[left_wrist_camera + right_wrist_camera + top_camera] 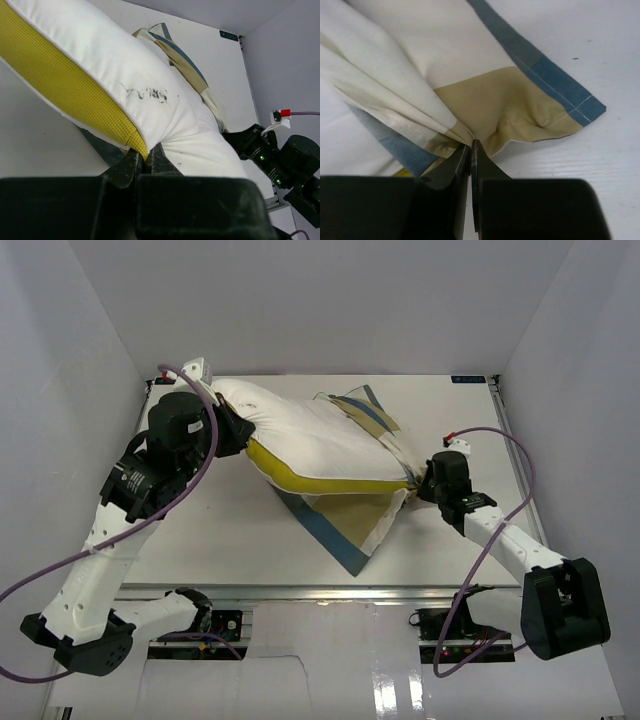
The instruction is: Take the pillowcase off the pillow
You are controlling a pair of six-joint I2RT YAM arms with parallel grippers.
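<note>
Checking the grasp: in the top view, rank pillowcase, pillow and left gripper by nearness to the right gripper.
1. pillowcase, pinched in the right gripper
2. pillow, just left of it
3. left gripper, at the pillow's far left end

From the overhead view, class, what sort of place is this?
Probably a robotics lab cell: white table, plain white walls boxing it in, two cabled robot arms bolted at its edge.

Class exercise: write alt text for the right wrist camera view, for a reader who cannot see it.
The right pincer, seen from its wrist, is shut on a gathered bunch of the pillowcase, whose tan, cream and blue blocks fan away from the grip. A blue-bordered corner lies flat on the white table.
</note>
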